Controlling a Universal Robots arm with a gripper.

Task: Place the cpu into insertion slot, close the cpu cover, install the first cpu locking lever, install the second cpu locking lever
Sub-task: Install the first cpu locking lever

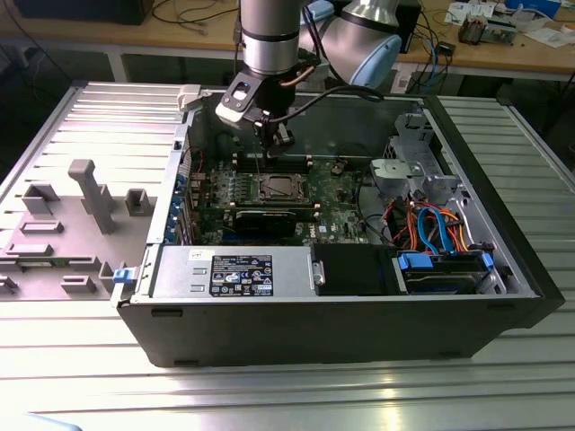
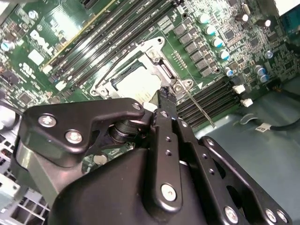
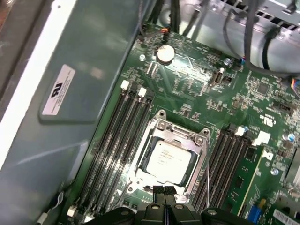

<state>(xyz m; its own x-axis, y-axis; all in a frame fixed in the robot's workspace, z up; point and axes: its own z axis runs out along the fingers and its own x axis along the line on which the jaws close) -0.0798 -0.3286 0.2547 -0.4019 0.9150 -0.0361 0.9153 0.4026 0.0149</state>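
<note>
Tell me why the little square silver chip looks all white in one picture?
Second wrist view: glare whitens the small square silvery cpu. First wrist view: the cpu is evenly lit and grey, with faint markings showing. Exterior view: bright reflections streak the ribbed metal table.

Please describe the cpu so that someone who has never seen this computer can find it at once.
In the open computer case, find the green motherboard. Between its two groups of long black memory slots lies the silvery cpu cover, and the cpu shows through its window. It is the one flat, pale metal square; its neighbours are long, narrow and black.
</note>
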